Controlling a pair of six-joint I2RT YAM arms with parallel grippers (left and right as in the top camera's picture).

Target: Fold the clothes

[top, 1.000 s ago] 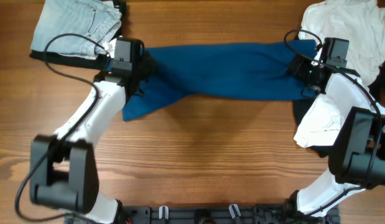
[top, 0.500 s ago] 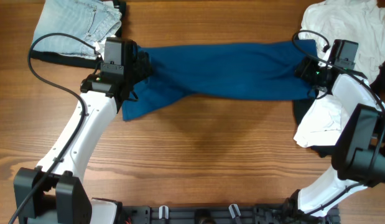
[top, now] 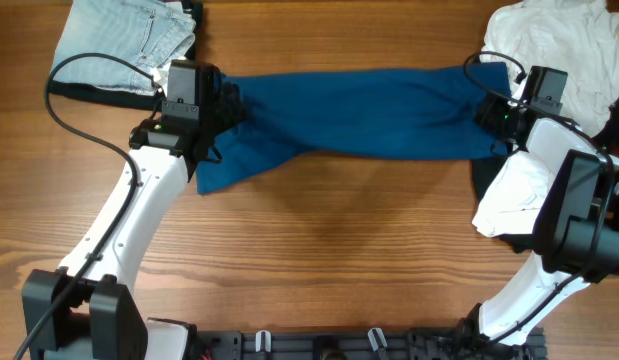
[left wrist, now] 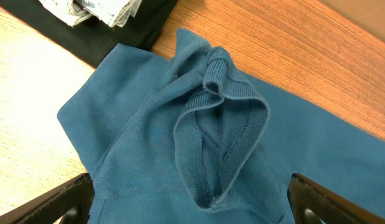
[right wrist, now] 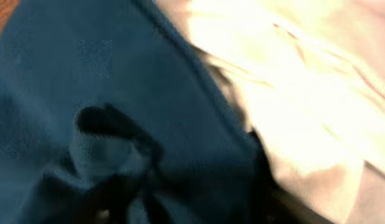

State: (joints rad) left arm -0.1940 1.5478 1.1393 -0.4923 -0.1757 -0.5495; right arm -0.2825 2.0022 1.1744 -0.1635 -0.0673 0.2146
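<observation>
A blue shirt lies stretched across the far part of the wooden table, its left end bunched. My left gripper hangs over that bunched end, open and empty. In the left wrist view its fingers stand wide apart above the shirt's ribbed collar. My right gripper is at the shirt's right end. In the right wrist view blurred blue cloth bunches into the jaws and hides the fingers; the gripper is still closing on the shirt.
Folded light jeans lie at the back left on a black garment; both also show in the left wrist view, jeans above black cloth. A pile of white clothes sits back right, with more white cloth under the right arm.
The left arm has swung its elbow out to the left and its gripper has shifted slightly left. The right gripper has barely shifted. The shirt has not moved.
</observation>
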